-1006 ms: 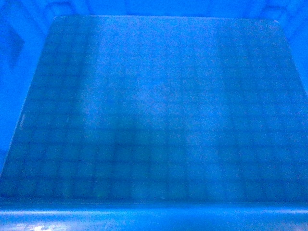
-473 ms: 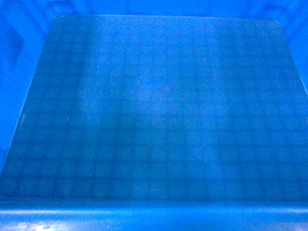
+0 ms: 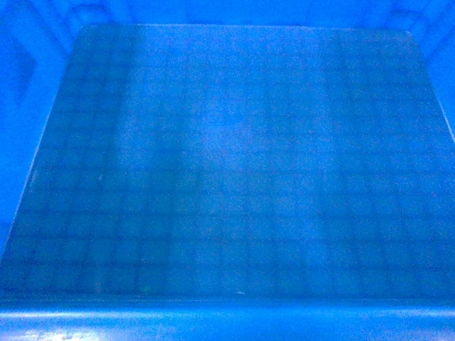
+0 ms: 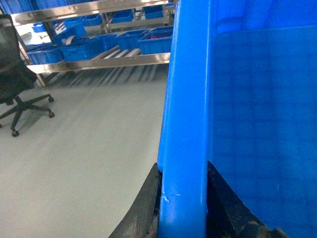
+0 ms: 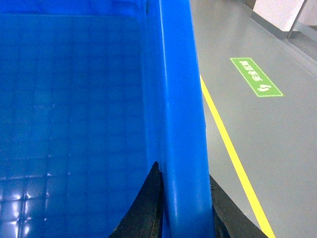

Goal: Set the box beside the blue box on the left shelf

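The box (image 3: 227,163) fills the head view: a bright-blue crate seen from above, with a faint grid on its floor. My left gripper (image 4: 182,166) is shut on the box's left rim (image 4: 188,99), one dark finger outside and one inside the wall. My right gripper (image 5: 183,171) is shut on the box's right rim (image 5: 173,99) in the same way. The box hangs above the floor between both grippers. Far across the floor in the left wrist view stands a metal roller shelf (image 4: 99,60) holding several blue boxes (image 4: 156,42). I cannot tell which of them the task means.
A black office chair (image 4: 17,84) on castors stands at the left, in front of the shelf. Bare grey floor (image 4: 84,148) lies between me and the shelf. On my right the floor carries a yellow line (image 5: 233,153) and a green sign (image 5: 256,77).
The box stays almost fixed in the head view, with only a slight wobble at its far corners.
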Robot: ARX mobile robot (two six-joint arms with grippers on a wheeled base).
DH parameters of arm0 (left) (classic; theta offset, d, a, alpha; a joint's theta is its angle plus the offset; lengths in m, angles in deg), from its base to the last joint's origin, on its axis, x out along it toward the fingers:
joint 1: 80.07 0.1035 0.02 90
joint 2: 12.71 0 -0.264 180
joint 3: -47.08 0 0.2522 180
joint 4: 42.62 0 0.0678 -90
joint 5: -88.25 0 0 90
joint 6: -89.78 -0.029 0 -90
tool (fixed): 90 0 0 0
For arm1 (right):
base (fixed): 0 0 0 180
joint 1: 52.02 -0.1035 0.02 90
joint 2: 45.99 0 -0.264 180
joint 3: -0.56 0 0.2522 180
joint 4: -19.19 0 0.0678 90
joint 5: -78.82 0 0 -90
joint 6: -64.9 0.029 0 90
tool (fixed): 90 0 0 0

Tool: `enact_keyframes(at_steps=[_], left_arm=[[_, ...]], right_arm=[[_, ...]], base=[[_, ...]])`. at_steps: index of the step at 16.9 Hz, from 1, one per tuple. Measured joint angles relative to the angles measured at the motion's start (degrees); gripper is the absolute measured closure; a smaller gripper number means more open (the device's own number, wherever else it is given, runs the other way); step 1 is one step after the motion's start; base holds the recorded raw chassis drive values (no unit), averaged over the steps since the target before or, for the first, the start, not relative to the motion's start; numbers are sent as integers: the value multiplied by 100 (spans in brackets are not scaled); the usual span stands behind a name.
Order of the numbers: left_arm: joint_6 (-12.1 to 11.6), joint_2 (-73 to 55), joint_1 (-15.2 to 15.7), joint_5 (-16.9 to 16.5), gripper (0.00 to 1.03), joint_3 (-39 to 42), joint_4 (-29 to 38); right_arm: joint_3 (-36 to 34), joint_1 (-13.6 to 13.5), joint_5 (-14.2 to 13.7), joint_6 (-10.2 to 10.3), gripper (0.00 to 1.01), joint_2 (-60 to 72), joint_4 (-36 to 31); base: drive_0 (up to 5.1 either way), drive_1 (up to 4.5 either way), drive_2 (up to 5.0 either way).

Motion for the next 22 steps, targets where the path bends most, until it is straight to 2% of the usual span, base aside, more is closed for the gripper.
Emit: enact_keyframes(at_steps=[4,22], left_arm=[[-2,-7,0,0,87,0,-4],[2,-9,0,4,87,0,22]], right_arm=[[-2,0,0,-2,88,0,4],[-2,0,-2,-7,88,0,-24]], base=[[-158,-158,-158],[-4,415,-424]])
